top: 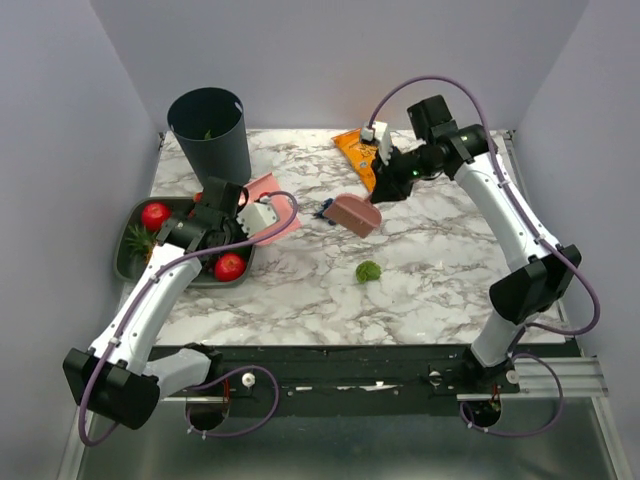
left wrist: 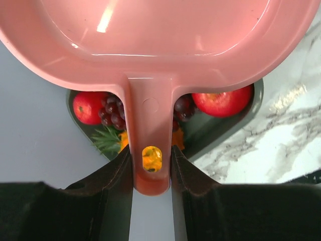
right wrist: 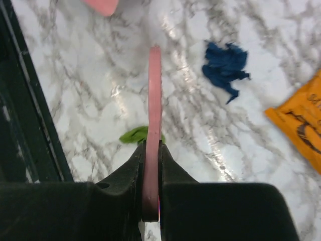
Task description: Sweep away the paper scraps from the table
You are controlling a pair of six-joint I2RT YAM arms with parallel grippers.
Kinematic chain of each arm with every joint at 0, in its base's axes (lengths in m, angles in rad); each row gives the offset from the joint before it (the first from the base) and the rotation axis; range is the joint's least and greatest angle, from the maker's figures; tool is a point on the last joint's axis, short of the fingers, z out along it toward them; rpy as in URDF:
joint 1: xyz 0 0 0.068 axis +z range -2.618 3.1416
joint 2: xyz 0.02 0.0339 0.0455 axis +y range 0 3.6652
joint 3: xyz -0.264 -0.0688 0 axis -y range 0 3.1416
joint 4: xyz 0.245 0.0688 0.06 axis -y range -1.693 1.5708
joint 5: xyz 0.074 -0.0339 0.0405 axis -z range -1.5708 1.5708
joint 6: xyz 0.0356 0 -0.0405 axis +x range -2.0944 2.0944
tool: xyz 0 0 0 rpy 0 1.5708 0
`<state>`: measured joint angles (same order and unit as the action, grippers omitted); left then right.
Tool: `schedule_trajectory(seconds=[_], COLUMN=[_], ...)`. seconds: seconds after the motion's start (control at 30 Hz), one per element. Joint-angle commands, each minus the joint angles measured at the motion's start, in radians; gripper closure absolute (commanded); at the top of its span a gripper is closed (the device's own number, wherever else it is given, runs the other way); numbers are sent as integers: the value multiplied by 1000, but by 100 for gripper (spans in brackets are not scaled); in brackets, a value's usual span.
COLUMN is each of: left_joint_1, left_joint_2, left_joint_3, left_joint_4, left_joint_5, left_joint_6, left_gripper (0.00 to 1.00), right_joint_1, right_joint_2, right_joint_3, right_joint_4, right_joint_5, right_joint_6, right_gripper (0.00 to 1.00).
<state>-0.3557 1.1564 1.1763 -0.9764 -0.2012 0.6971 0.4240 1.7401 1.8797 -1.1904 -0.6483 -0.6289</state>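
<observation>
When viewed from above, shows the left tool (top: 240,200) at the left side of the worktop (top: 430,290), clamped on the handle of a pink dustpan (top: 268,187) and hanging over the far end of a dark grey fruit tray (top: 122,262). Seen from the left wrist, pins that handle (left wrist: 150,145) between two black fingers (left wrist: 118,175), one pressed to each side, with the pan's bowl spread across the top and red apples (left wrist: 223,103), dark grapes (left wrist: 113,113) and a green leafy sprig (left wrist: 106,139) lying in the tray underneath. Puts the right tool (top: 378,195) toward the far right, closed hard on a flat pink sweeper (top: 357,215) reaching down toward mid-worktop, lower edge well above the marble, not touching. Seen from the right wrist, turns that sweeper edge-on into a thin pink strip, squeezed between both fingers with no gap to either side. Finds paper scraps (top: 325,208) on the worktop in two spots: a blue scrap (right wrist: 224,65) just left of the sweeper in the overhead view, between it and the dustpan's mouth and apart from both, and a green scrap (top: 368,271) nearer the arm bases, well apart from the dustpan. From the right wrist, tucks the green scrap partly behind the strip and the finger beside it. Sets an orange snack bag (top: 357,150) at the far edge, just beside the right tool, and a dark bin (top: 210,130) at the far left corner, a speck of green showing inside.
</observation>
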Motion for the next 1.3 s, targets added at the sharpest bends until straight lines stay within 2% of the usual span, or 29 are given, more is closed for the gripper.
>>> schedule_trajectory(seconds=[0.0, 0.07, 0.2, 0.37, 0.57, 0.73, 0.87, 1.03, 1.13, 1.17, 1.27], left_joint_1=[3, 1, 1, 1, 1, 1, 0, 0, -5, -8, -28], left_joint_2=[-98, -119, -179, -207, -204, -189, -159, -80, -35, -28, -14], left_joint_3=[-78, -104, -181, -205, -208, -208, -190, -156, -133, -130, -124], left_joint_4=[-63, -80, -84, -100, -117, -102, -96, -111, -116, -116, -94], left_joint_5=[-26, -30, -55, -55, -66, -70, -60, -9, 25, 32, 57], left_joint_6=[62, 76, 127, 128, 117, 124, 120, 94, 82, 84, 85], left_gripper=[100, 100, 100, 100, 100, 100, 100, 100, 100, 100, 100], right_joint_1=[-27, -37, -37, -53, -63, -82, -143, -223, -245, -245, -245], right_joint_2=[80, 154, 232, 328, 429, 375, 241, -40, -195, -227, -327], right_joint_3=[113, 174, 170, 171, 179, -8, -212, -497, -562, -567, -561], right_joint_4=[169, 193, 325, 420, 434, 422, 396, 321, 318, 318, 316], right_joint_5=[65, 44, 7, 100, 190, 188, 167, 197, 89, -6, -85], right_joint_6=[196, 352, 610, 941, 1061, 1101, 1072, 980, 836, 754, 695], right_gripper=[99, 99, 99, 99, 100, 99, 100, 99, 99, 99, 100])
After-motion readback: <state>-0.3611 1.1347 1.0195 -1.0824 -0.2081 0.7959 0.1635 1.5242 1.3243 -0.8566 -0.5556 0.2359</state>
